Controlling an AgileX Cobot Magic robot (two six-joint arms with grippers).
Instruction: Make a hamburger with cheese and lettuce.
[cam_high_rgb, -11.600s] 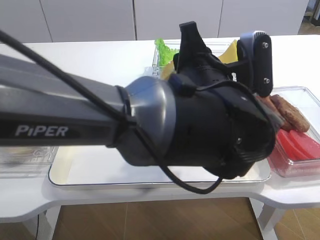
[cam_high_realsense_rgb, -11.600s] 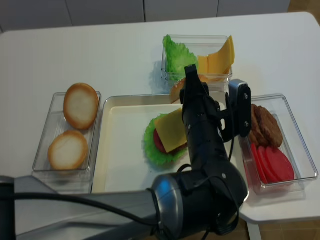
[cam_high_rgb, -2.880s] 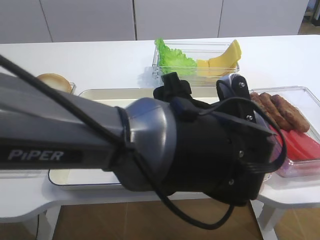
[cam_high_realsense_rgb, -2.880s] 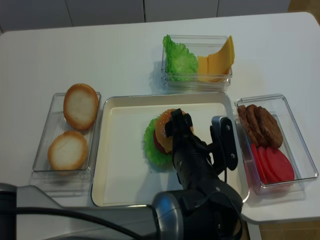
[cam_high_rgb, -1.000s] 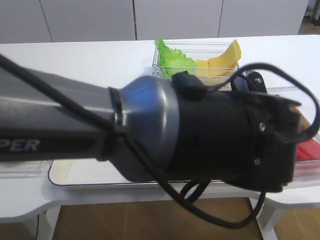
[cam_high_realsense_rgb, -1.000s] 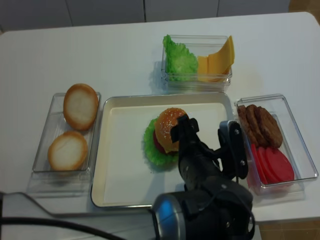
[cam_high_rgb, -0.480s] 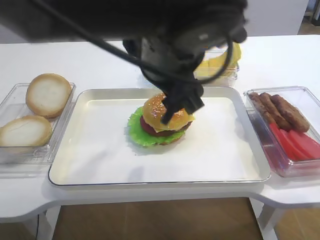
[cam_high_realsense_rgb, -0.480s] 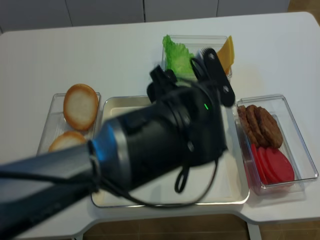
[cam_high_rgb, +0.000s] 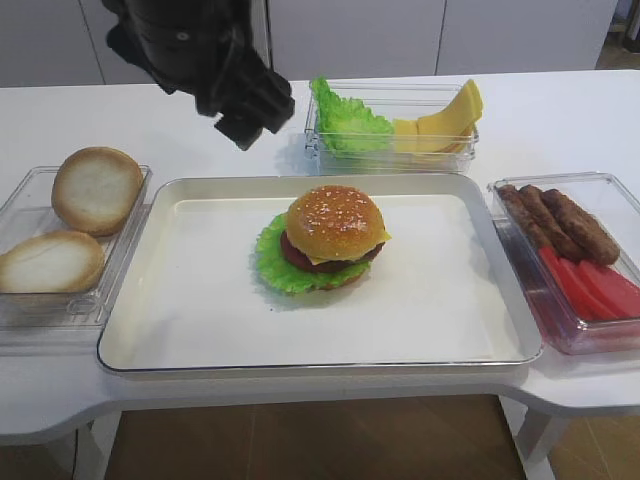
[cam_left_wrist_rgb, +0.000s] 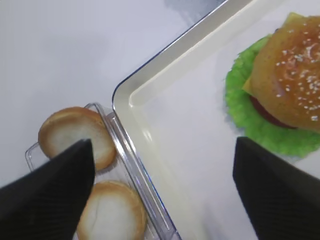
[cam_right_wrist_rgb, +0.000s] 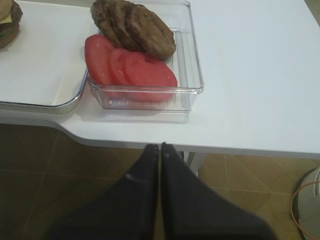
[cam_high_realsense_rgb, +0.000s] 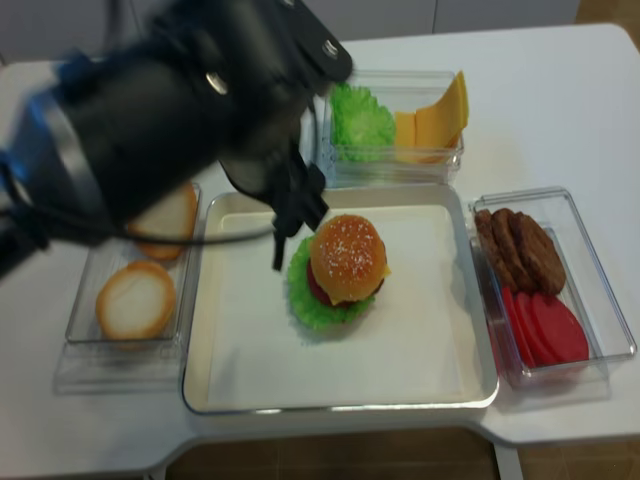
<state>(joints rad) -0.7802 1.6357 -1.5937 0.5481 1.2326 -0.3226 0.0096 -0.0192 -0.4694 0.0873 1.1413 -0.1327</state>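
The hamburger (cam_high_rgb: 335, 232) stands in the middle of the cream tray (cam_high_rgb: 200, 320), with a sesame bun on top. A yellow cheese (cam_high_rgb: 383, 237) edge shows under the bun and the frilly green lettuce (cam_high_rgb: 272, 265) lies beneath. It also shows in the second high view (cam_high_realsense_rgb: 346, 258). My left gripper (cam_left_wrist_rgb: 162, 192) is open and empty, high over the tray's left rim, with the hamburger (cam_left_wrist_rgb: 292, 82) to its right. My left arm (cam_high_rgb: 200, 50) hangs over the back left. My right gripper (cam_right_wrist_rgb: 160, 146) is shut and empty, off the table's front right edge.
Two pale bun halves (cam_high_rgb: 95, 188) lie in a clear box on the left. A back box holds ruffled lettuce (cam_high_rgb: 345, 122) and cheese slices (cam_high_rgb: 440, 118). A right box (cam_right_wrist_rgb: 192, 60) holds brown patties (cam_right_wrist_rgb: 137, 25) and tomato slices (cam_right_wrist_rgb: 130, 70).
The cheese was uppermost before; the sesame bun now tops the burger. My left arm has lifted off and swung to the back left, uncovering the tray.
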